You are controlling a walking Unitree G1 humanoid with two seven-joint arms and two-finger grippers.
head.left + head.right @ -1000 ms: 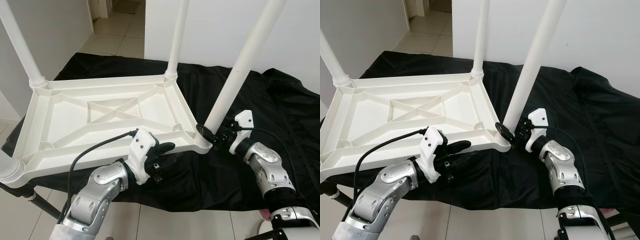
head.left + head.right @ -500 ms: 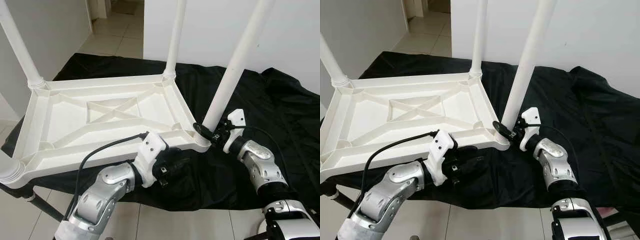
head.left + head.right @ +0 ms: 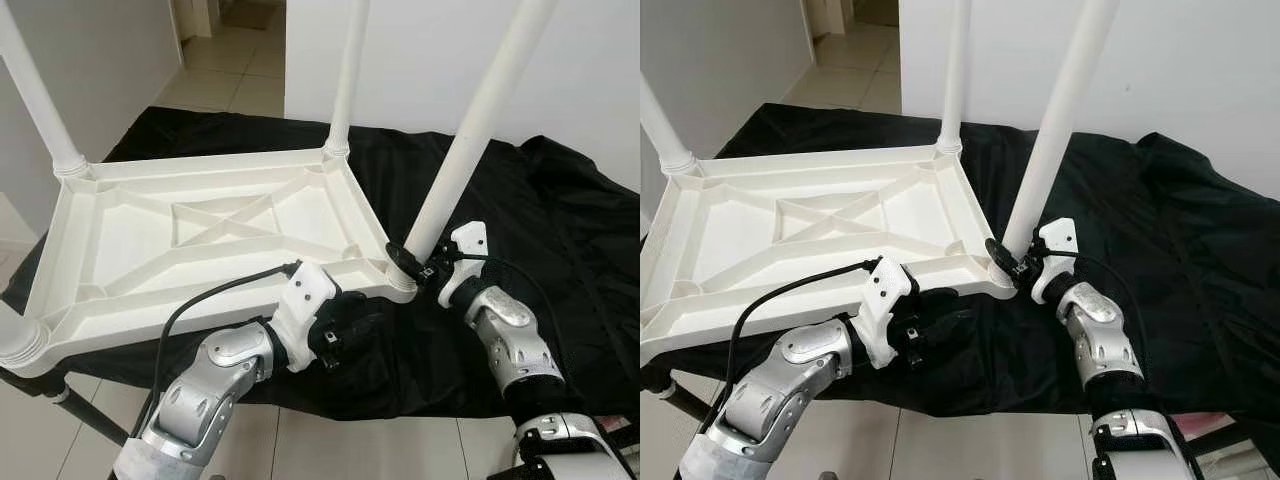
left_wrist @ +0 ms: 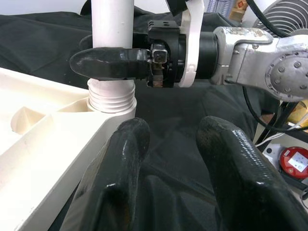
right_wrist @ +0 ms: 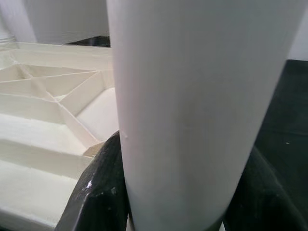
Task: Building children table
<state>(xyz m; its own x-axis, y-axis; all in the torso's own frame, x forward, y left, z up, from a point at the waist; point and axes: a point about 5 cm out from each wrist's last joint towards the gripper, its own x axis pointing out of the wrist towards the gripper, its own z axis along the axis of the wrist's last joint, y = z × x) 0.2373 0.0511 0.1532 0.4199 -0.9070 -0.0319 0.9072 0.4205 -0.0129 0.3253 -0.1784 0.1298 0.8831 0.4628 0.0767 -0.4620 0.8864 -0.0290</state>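
Note:
A white plastic children's table (image 3: 120, 250) lies upside down on a black cloth. My right gripper (image 3: 408, 262) is shut on the bottom end of a white leg (image 3: 470, 140), which leans right above the socket at the table's near right corner. In the left wrist view the leg's threaded collar (image 4: 111, 98) sits at that socket, with a right finger (image 4: 110, 63) wrapped round the leg just above it. In the right wrist view the leg (image 5: 192, 106) stands between both fingers. My left gripper (image 3: 350, 325) is open, just under the front rim, left of that corner, holding nothing.
Upright legs stand in the far left (image 3: 40, 95) and far right (image 3: 345, 80) corners, and another stands at the near left corner (image 3: 15, 340). The black cloth (image 3: 560, 230) stretches to the right. Tiled floor (image 3: 230, 70) lies behind, with white walls on both sides.
My left gripper has slid right under the front rim toward the near right corner. The right gripper has shifted the leg's base a little left, closer to the socket.

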